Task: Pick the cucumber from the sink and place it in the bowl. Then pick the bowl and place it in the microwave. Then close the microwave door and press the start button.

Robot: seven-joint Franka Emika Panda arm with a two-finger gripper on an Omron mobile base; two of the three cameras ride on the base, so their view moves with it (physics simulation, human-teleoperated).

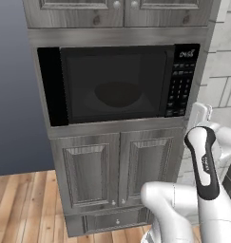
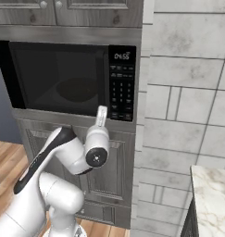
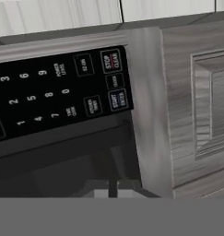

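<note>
1. The large black built-in microwave (image 1: 119, 85) sits closed, with the dark brown wooden bowl (image 1: 118, 94) dimly visible inside.
2. The gripper (image 2: 101, 112), jaws pressed together and empty, hovers below the microwave's button panel (image 2: 121, 83).
3. The rigid start button (image 3: 118, 99) likely needs only a light fingertip press.

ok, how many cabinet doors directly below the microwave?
2. Left door and right door, side by side under the microwave. The arm covers part of the right one.
</note>
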